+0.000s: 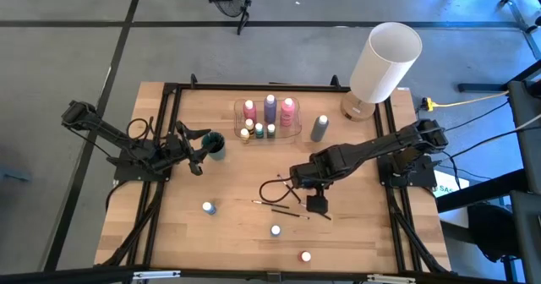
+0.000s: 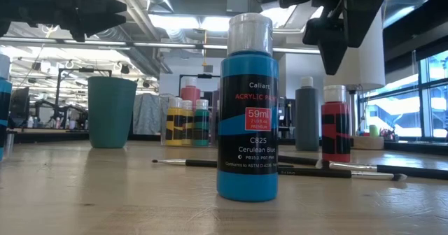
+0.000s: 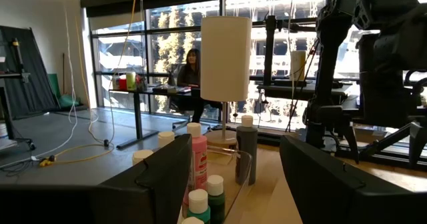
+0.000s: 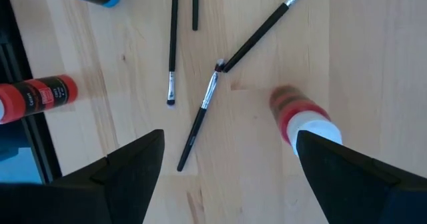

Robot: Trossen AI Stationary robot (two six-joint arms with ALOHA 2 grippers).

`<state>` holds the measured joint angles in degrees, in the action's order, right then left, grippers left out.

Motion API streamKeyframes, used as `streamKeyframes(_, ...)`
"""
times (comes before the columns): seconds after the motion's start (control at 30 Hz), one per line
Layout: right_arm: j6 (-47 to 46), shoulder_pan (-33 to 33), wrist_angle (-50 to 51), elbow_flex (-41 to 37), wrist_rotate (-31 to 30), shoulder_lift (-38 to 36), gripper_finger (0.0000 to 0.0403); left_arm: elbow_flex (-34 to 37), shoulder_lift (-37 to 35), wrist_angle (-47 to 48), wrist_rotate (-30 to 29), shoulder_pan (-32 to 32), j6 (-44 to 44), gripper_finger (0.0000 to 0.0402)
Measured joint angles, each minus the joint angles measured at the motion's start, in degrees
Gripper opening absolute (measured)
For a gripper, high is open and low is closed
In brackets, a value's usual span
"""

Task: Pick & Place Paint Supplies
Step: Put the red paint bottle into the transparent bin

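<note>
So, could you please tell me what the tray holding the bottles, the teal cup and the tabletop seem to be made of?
The tray looks like clear glossy plastic or acrylic: the wood shows through it, and its rim glints. The teal cup seems matte plastic, evenly coloured without shine, though ceramic is possible. The tabletop appears to be light, smooth-finished wood, with visible grain and plank seams.

A: What lies beyond the wooden table [image 1: 228,233]?
B: Grey concrete floor [image 1: 68,47] around it; tall windows [image 3: 167,51] behind the white lamp [image 3: 225,57]; ceiling strip lights [image 2: 175,19] overhead.
</note>
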<state>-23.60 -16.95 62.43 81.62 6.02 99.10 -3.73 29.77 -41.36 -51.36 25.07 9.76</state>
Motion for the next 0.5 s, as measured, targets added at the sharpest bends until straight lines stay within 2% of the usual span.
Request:
streamKeyframes(0.33,-2.97,-0.72,0.6,0.0,0.01,0.0,0.0344,0.0,0.01,0.0,0.01,0.01,0.0,0.0224)
streamKeyframes(0.5,0.23,-0.72,0.95,0.0,0.02,-0.01,0.0344,0.0,-0.01,0.02,0.01,0.01,0.0,0.0224)
